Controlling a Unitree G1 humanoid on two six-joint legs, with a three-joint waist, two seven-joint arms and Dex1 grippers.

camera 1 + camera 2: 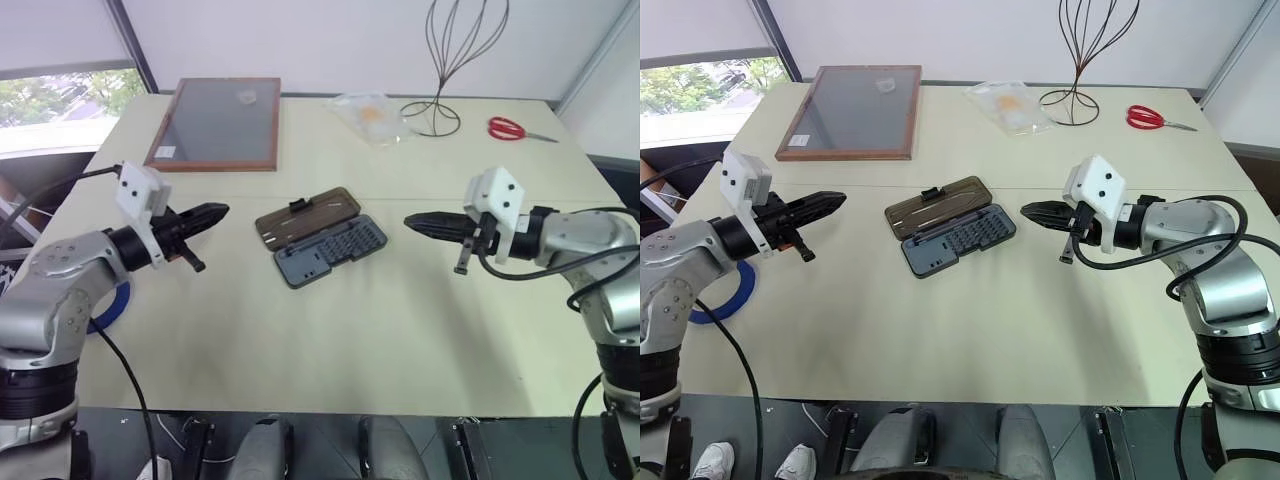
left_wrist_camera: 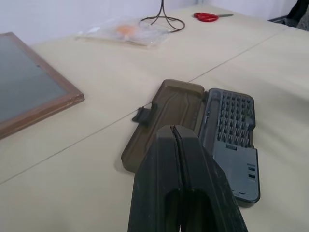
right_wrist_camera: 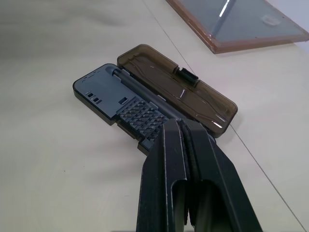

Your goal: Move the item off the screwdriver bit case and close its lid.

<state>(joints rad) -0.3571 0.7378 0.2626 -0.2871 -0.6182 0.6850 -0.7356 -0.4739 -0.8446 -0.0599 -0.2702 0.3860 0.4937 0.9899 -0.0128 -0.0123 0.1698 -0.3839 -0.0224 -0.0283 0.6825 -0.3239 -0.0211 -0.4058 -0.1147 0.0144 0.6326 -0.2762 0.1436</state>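
Observation:
The screwdriver bit case (image 1: 330, 252) lies open in the middle of the table, its dark grey tray showing rows of bits. Its smoky-brown lid (image 1: 308, 218) lies flat on the table on the far side of the tray, its black clasp pointing away. Nothing rests on the tray or the lid; the item is out of view. My left gripper (image 1: 222, 210) hovers shut to the left of the case, pointing at it. My right gripper (image 1: 410, 220) hovers shut to the right of the case, also pointing at it. Neither touches the case.
A wood-framed dark panel (image 1: 215, 122) lies at the back left. A clear plastic bag (image 1: 368, 115), a wire stand (image 1: 440, 60) and red scissors (image 1: 508, 128) are at the back right. A blue tape roll (image 1: 110, 305) sits near the left edge.

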